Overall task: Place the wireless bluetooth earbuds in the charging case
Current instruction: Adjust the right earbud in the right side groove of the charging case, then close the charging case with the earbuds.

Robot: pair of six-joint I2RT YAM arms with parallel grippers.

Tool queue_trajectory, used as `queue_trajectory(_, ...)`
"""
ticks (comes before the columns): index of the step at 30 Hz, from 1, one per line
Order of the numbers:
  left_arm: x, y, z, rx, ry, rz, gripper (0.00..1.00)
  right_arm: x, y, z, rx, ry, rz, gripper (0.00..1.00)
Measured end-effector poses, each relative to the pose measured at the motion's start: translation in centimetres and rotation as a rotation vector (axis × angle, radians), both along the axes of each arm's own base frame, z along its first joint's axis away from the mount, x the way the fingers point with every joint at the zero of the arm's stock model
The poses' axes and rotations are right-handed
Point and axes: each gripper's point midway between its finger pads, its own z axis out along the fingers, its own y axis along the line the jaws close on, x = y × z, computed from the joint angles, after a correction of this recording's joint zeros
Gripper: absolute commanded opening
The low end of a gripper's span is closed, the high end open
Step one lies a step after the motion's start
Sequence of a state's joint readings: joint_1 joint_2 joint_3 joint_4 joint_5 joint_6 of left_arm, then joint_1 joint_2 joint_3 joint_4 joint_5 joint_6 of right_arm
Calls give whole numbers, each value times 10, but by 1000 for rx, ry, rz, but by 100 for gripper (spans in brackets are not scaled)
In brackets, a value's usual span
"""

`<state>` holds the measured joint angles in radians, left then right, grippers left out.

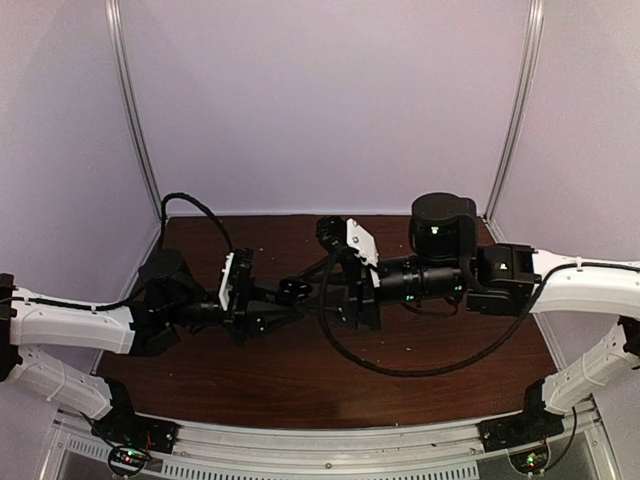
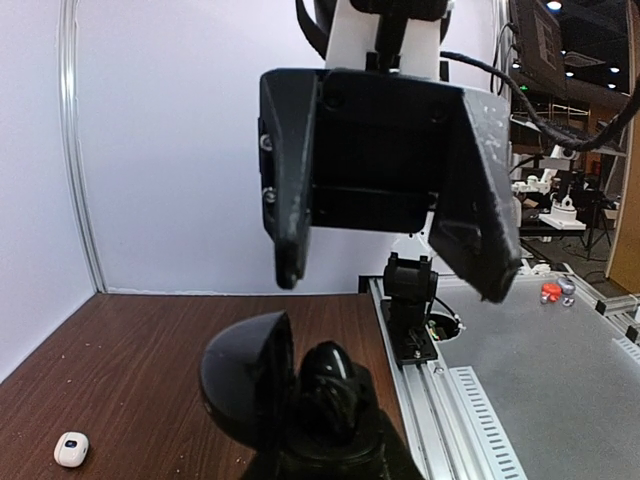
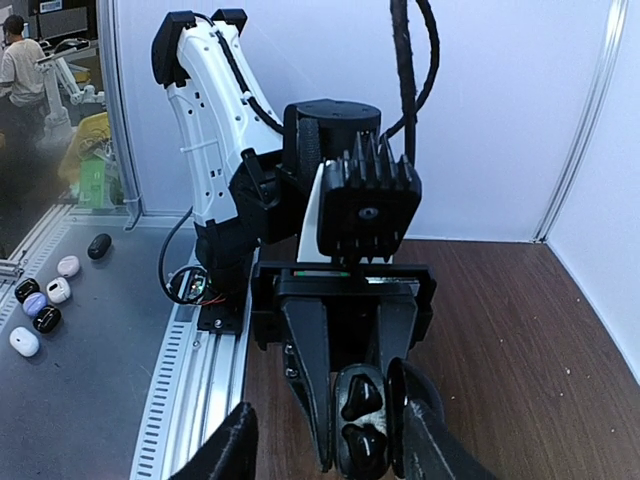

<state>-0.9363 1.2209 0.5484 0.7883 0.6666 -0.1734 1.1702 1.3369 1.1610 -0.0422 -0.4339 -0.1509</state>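
My left gripper [image 1: 283, 300] is shut on a black charging case [image 3: 376, 421] and holds it above the table with its lid [image 3: 415, 385] open. Two black earbuds [image 3: 361, 396] [image 3: 361, 446] sit in the case's wells. In the left wrist view the case [image 2: 330, 440] shows with its lid [image 2: 245, 385] up and one glossy black bud [image 2: 330, 385] in it. My right gripper [image 3: 325, 440] is open and empty, its fingers straddling the case without touching it; it also shows in the left wrist view [image 2: 395, 280]. No white buds are in view.
A small white rounded piece [image 2: 71, 449] lies on the brown table [image 2: 120, 350] at the left in the left wrist view. Several small cases [image 3: 45, 300] lie on the grey bench beyond the table's rail [image 3: 200, 370]. White walls close in the table's back and sides.
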Motion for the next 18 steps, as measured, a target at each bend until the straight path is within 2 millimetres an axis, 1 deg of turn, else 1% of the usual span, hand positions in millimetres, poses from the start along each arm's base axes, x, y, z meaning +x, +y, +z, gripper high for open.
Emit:
queue_trajectory(4, 0, 0, 0, 0, 0, 0, 4, 3, -2, 6, 18, -5, -10, 61)
queue_trajectory(10, 0, 0, 0, -1, 0, 0, 4, 22, -7, 7, 23, 12, -57, 72)
queue_trajectory(14, 1, -1, 3, -6, -4, 1, 4, 27, -7, 7, 31, 19, -65, 72)
queue_trajectory(18, 2, -1, 6, -13, -7, 5, 4, 23, -3, 2, 27, 41, -32, 71)
